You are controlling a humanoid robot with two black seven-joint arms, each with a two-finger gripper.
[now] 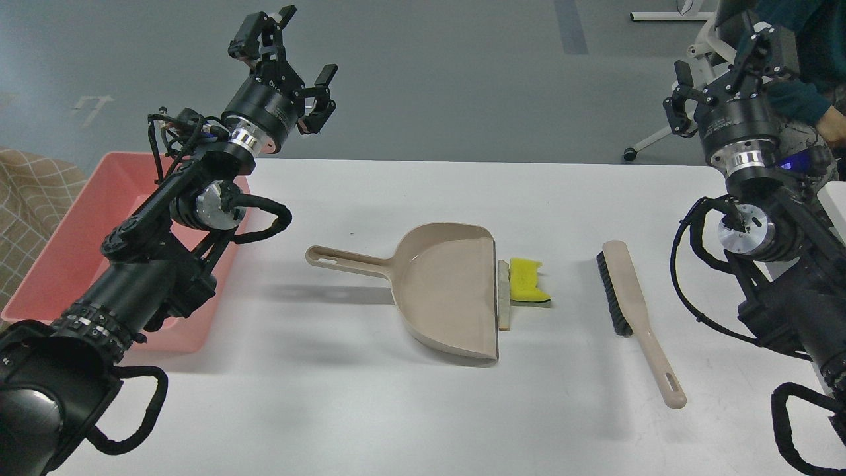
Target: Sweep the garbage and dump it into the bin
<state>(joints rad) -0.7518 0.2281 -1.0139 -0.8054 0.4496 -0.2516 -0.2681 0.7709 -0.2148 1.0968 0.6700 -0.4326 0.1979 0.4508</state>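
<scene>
Pretty much nothing has been done yet, judging by how things lie. The garbage is both on the table: the yellow sponge-like piece (529,279) and the thin beige-grey strip (504,295) are parked right at the straight lip of the dustpan (446,291), the strip touching or just about touching that edge, the sponge just beside it on the far side from the pan. Nothing can be seen inside the dustpan. The brush (636,309) is lying flat on its own, well to the right of the scraps, handle pointed toward the near edge, untouched.

Neither tool is held. The left hand (291,49) is raised up above the far-left part of the table with its fingers spread wide and nothing between them. The right hand (724,66) is also lifted and empty as far as can be told, and its fingers are spread wide too.

So grabbing, sweeping, lifting and tipping into the bin (125,172) are all left. The bin is sat at the left edge, partly hidden behind the left arm, and looks empty where visible.

The table (370,396) is plain white and smooth, so the scraps should slide easily. Beyond it, grey floor, a wheeled chair base at the upper right, and someone's arm at the frame's edge.
</scene>
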